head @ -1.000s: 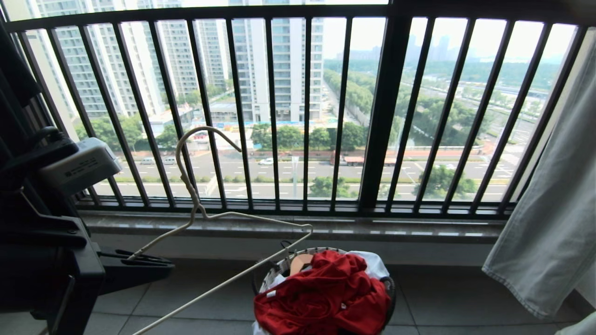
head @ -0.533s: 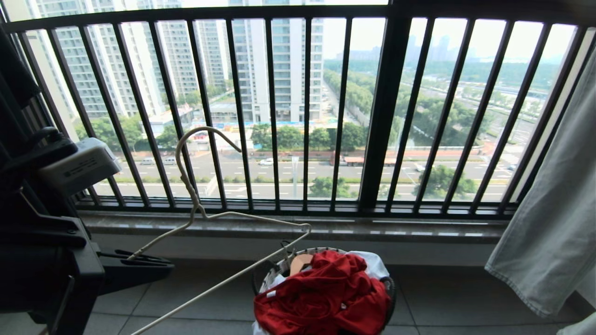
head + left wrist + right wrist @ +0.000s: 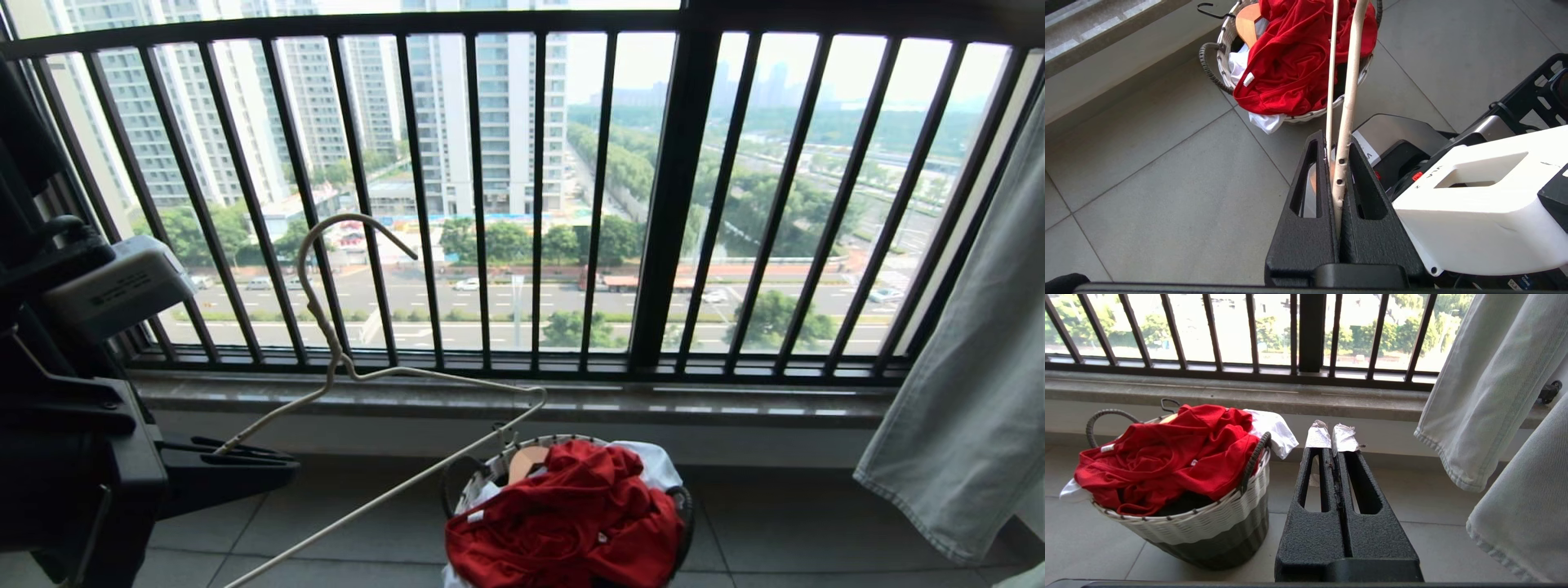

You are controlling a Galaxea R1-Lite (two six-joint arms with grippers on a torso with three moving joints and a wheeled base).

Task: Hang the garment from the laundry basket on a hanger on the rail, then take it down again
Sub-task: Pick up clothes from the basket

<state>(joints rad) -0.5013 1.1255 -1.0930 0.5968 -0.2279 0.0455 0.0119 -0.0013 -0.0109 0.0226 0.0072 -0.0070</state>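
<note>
Balcony setup today: grey tiled floor (image 3: 775,523), stone sill, and a black barred window railing (image 3: 669,196) with tower blocks and a road way down below.

From where I'm driving, my left claw (image 3: 1336,163) is low on the left side of the head view, pressed together and pinching the hanger (image 3: 384,376). It's the thin cream wire one, and the wrist view shows the wire squeezed right between the two black fingers (image 3: 1306,220), with little holes along the gripped stretch. It sits tilted: the long bent hook curls up in front of the railing bars, and one shoulder reaches out over the rim of the laundry basket (image 3: 482,478). Can't tell from any view whether the wire touches the basket or just passes above it.

That basket stands on the floor just in front of the sill, whitish woven rim, dark loop handles. The garment (image 3: 571,523), the red tee, is crumpled on top of the pile, spilling over the rim. Under it there's some white cloth (image 3: 1274,430), and a light wooden hanger (image 3: 526,461) pokes out at the back.

My right claw (image 3: 1333,435) is parked, fingers shut on nothing, pointing at the sill just beside the basket. Pale denim-looking cloth (image 3: 963,392) hangs down on the right.
</note>
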